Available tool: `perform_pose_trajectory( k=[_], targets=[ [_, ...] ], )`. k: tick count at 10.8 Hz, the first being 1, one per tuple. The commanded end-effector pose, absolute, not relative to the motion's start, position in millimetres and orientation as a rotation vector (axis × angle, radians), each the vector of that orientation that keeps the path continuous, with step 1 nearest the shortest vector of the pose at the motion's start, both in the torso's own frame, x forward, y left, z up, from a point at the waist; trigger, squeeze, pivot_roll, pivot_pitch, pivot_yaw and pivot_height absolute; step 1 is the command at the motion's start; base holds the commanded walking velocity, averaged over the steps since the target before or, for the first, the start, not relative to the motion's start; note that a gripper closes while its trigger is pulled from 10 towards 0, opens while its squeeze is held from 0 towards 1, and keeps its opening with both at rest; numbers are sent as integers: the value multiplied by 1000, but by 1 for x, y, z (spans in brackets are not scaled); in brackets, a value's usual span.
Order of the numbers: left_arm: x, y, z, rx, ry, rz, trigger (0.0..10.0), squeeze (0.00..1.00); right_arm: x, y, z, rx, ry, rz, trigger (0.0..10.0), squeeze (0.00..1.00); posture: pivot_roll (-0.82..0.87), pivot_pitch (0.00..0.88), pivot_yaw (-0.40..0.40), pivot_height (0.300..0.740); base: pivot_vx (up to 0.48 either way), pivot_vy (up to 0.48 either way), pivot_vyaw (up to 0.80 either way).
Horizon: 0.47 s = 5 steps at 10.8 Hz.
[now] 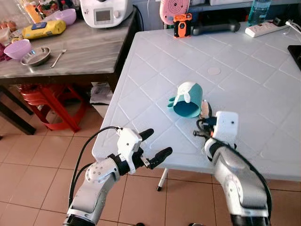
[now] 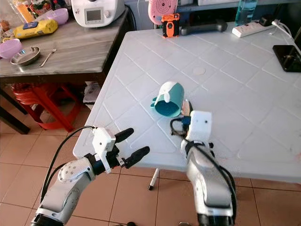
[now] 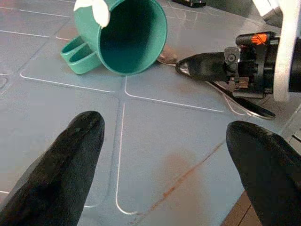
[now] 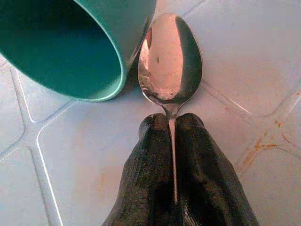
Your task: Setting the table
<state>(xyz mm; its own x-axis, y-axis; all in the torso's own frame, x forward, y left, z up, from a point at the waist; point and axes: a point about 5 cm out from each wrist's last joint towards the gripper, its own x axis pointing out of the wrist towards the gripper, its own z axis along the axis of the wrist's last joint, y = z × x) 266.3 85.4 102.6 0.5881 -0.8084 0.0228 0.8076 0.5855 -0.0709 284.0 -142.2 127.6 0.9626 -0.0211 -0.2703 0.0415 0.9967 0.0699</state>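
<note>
A teal cup [image 1: 187,100] lies on its side on the white plastic table [image 1: 244,80], mouth toward me, handle to my left. My right gripper [image 4: 171,123] is shut on the handle of a metal spoon [image 4: 170,59], whose bowl lies on the table right beside the cup's rim [image 4: 120,80]. In the head views that gripper [image 1: 205,123] sits just in front of the cup. My left gripper [image 1: 156,147] is open at the table's near edge, empty, with its fingers [image 3: 70,160] pointing toward the cup [image 3: 123,35].
A wooden side table [image 1: 84,52] at the left holds purple bowls [image 1: 18,48], a metal dish [image 1: 35,56], a fork [image 1: 59,55] and an appliance [image 1: 106,12]. At the white table's far edge are an orange gadget [image 1: 182,25] and a power strip [image 1: 265,29]. Below the side table stands a red stool [image 1: 51,101].
</note>
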Motion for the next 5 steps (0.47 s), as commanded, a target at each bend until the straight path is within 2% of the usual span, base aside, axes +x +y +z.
perform_pose_trajectory(
  k=[1,5],
  targets=[
    [268,89,101,-60,28,-928,10000,0,273,-137,99,23,394,-27,10000,0,-135,129,180,740,0,0,0],
    [270,88,103,-62,17,-926,10000,0,270,-142,125,-115,139,-83,10000,0,-139,122,178,740,0,0,0]
  ],
)
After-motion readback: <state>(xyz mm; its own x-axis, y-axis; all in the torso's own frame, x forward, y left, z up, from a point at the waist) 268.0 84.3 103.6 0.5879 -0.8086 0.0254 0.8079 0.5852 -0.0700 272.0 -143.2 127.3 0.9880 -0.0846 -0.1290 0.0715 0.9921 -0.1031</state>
